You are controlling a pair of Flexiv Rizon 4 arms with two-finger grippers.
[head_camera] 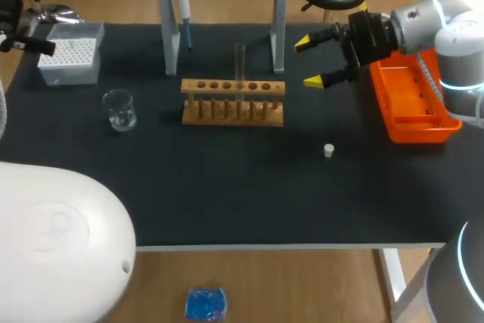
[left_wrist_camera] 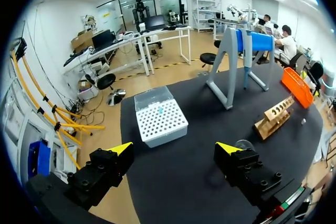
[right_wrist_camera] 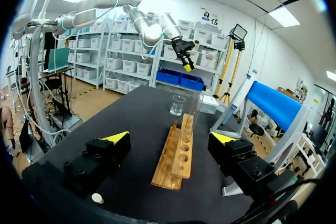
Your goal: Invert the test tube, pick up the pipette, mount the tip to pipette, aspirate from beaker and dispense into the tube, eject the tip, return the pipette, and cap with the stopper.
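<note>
Standing upright in the wooden rack [head_camera: 233, 101], the test tube [head_camera: 240, 62] has a vertical long axis and lies near the right end effector [head_camera: 309, 61], toward the bench middle. Its fingers are apart, holding nothing. The left end effector [left_wrist_camera: 174, 148], also apart, seems farther, by the tip box [left_wrist_camera: 160, 121].

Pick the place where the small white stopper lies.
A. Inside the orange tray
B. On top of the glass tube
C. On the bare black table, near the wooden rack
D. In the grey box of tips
C: the stopper lies alone on the black table, apart from the rack and outside the orange tray.
</note>
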